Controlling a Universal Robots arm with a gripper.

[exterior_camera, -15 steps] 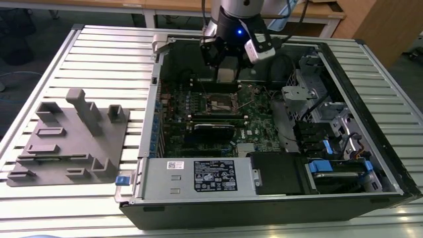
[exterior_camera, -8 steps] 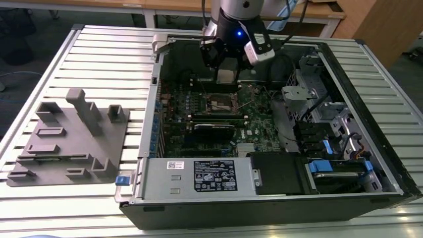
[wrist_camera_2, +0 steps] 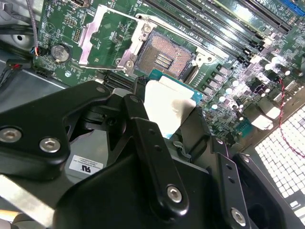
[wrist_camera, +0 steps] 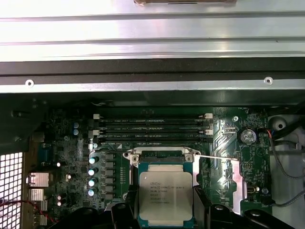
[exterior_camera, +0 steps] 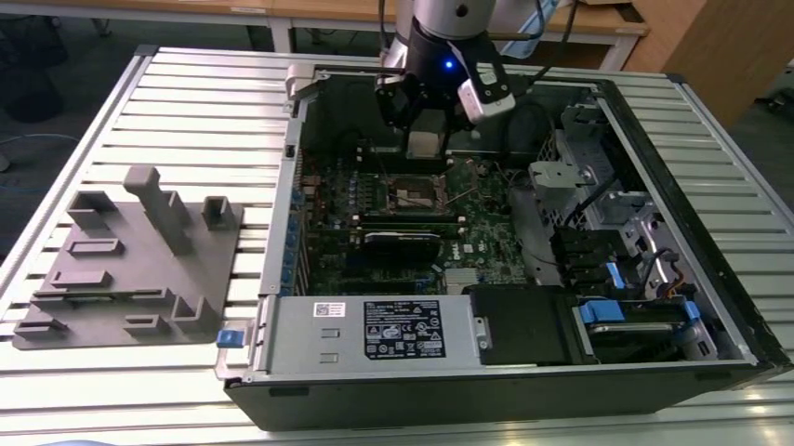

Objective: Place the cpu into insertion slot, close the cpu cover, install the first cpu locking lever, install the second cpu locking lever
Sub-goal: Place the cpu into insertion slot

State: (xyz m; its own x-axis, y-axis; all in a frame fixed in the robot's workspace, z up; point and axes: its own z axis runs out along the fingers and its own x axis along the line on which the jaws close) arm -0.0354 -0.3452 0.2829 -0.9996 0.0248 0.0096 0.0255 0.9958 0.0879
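Gripping silvery-tan flat square cpu (wrist_camera: 165, 191) in black gripper (wrist_camera: 165, 212), poised near dark, shiny-rimmed square insertion slot (wrist_camera_2: 164, 57); thin silver windowed cpu cover (wrist_camera_2: 135, 47) lying open. Risk: tilted or offset seating, likely bending socket contacts.

We see a ribbed aluminium table (exterior_camera: 186, 102) under bright, even light that glints off its slats. Beyond the table's far edge stand light wooden desks (exterior_camera: 323, 11). Past its far corner on the exterior view's right is a wooden cabinet (exterior_camera: 713, 42). Around the table the floor (exterior_camera: 74, 51) is dark grey. Off the far corner on the exterior view's left sits something black (exterior_camera: 25, 88), perhaps a chair base.
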